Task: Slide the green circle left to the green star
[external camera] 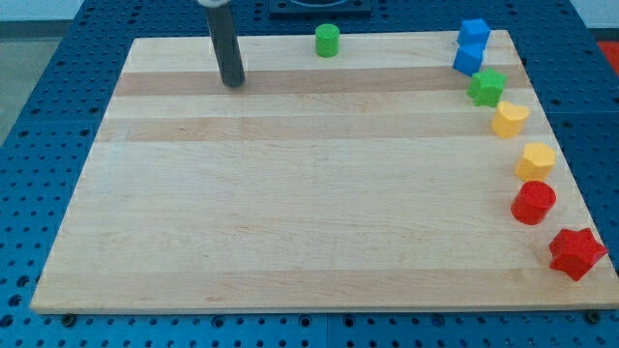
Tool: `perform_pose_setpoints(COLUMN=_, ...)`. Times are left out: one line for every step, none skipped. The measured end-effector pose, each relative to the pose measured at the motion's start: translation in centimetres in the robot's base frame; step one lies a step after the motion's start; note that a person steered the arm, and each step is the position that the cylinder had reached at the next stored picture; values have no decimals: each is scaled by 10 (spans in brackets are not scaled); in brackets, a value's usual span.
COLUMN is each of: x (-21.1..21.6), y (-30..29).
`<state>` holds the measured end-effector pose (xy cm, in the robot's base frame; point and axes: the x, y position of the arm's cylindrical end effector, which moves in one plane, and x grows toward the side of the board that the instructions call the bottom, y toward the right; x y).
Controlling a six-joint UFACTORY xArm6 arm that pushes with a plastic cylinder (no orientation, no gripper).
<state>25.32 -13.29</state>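
1. Camera view, the arm: there is no pincer on this rig, so there is nothing to be apart, together or clamped. The arm ends in a dark rod, and my tip (233,83) rests on the wooden board (290,213) in the far left part, touching no block.

2. Camera view, the task's thing: the green circle (327,40) stands at the far edge of the board, near the middle of that edge. It is alone there, well apart from every other block.

3. Camera view, the target: the green star (486,87) sits in the far right corner area, just below two blue blocks (471,45) and just above a yellow heart (510,119).

4. Camera view, the rest: further down the right edge lie a yellow hexagon (535,159), a red circle (533,203) and a red star (576,252).

5. The relation that matters: the circle lies to the right of my tip and a little farther back. The star lies farther right again and somewhat nearer. So my tip is on the side of the circle away from the star.

6. Judgement: the task says left, yet in this view the star is to the circle's right. A push from my tip's present side looks workable, angled slightly nearward.
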Motion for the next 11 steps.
perform_pose_setpoints(x=-61, y=1)
perform_pose_setpoints(x=-61, y=28)
perform_pose_setpoints(x=-59, y=56)
perform_pose_setpoints(x=-59, y=83)
perform_pose_setpoints(x=-60, y=133)
perform_pose_setpoints(x=-56, y=159)
perform_pose_setpoints(x=-31, y=187)
perform_pose_setpoints(x=-5, y=208)
perform_pose_setpoints(x=23, y=210)
perform_pose_setpoints(x=57, y=213)
perform_pose_setpoints(x=80, y=215)
